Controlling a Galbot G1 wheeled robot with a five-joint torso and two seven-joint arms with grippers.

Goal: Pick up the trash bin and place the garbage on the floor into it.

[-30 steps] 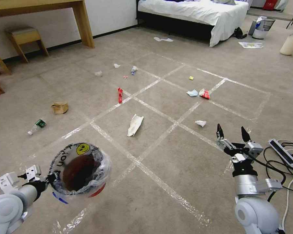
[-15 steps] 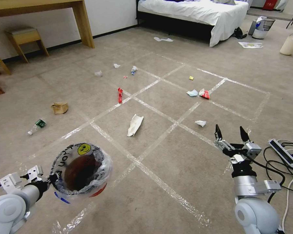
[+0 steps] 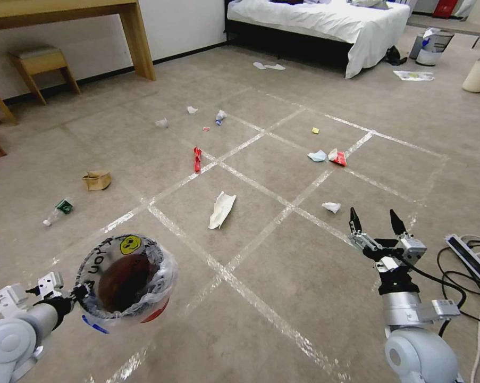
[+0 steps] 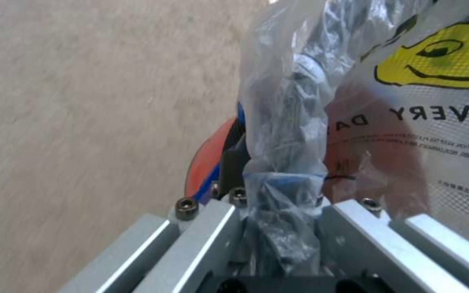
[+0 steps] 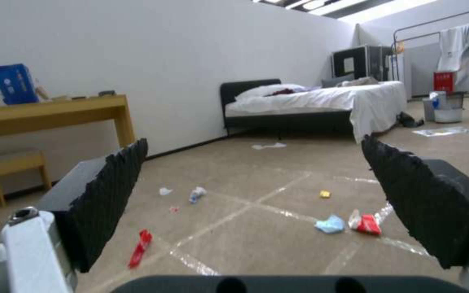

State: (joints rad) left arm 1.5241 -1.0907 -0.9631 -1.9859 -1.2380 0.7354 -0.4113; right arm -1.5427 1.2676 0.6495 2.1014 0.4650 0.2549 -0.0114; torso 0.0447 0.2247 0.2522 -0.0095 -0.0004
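The trash bin (image 3: 124, 276), red with a black rim, smiley sticker and clear liner, hangs above the floor (image 3: 282, 276) at my lower left. My left gripper (image 3: 82, 292) is shut on its rim and liner (image 4: 281, 179). My right gripper (image 3: 375, 221) is held open and empty above the carpet at the lower right, its fingers (image 5: 104, 203) spread wide. A small white tissue (image 3: 331, 207) lies just beyond it. More garbage is scattered ahead: a white paper (image 3: 221, 209), a blue mask (image 3: 317, 156), a red wrapper (image 3: 337, 157), a red strip (image 3: 197, 158), a brown bag (image 3: 97, 180) and a bottle (image 3: 58, 211).
A power strip (image 3: 468, 258) with black cables lies on the carpet right of my right arm. A wooden desk (image 3: 136, 37) and stool (image 3: 38, 66) stand at the far left wall. A bed (image 3: 330, 21), a grey bin (image 3: 434, 45) and a cream bin (image 3: 479, 74) stand at the back.
The whole picture has shifted slightly, so the camera moved. The bin stays clamped in my left gripper and the right gripper stays open, a little nearer the small tissue.
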